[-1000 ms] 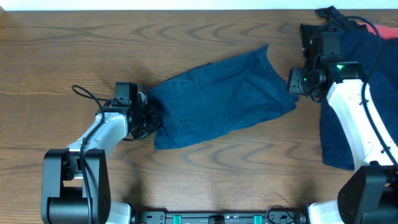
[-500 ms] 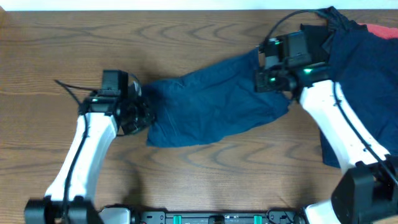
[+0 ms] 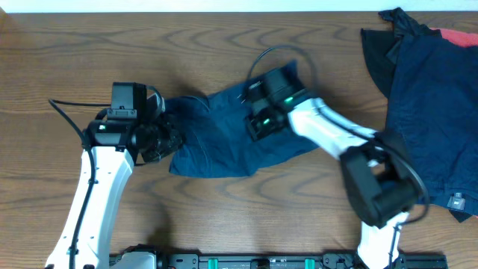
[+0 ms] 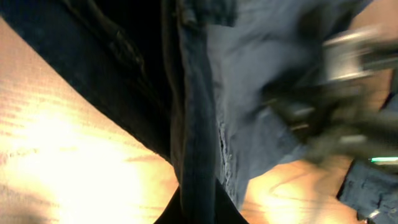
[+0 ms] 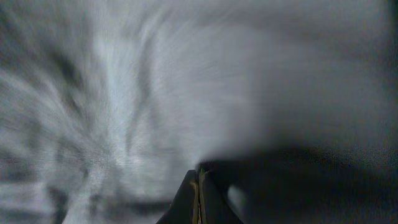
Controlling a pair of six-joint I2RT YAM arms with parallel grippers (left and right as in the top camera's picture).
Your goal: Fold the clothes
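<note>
Only your left jaws are closed on cloth. Your left gripper (image 3: 163, 139) pinches a folded denim edge at the left end of the shorts (image 3: 216, 142). Your right gripper (image 3: 258, 125) has its fingertips pressed tight together against blurred fabric near the garment's middle. Half a second ago that right gripper was out at the shorts' right end. It has since swept left over the body without carrying the upper right corner, and the garment now looks shorter and bunched. Your left gripper has risen from where it was. The shorts lie mid-way across the wood-grain table (image 3: 224, 37), dark blue denim with a stitched seam and soft creases. A navy pile (image 3: 429, 112) with a black piece (image 3: 377, 52) and a red piece (image 3: 459, 36) sits far right, well apart.
</note>
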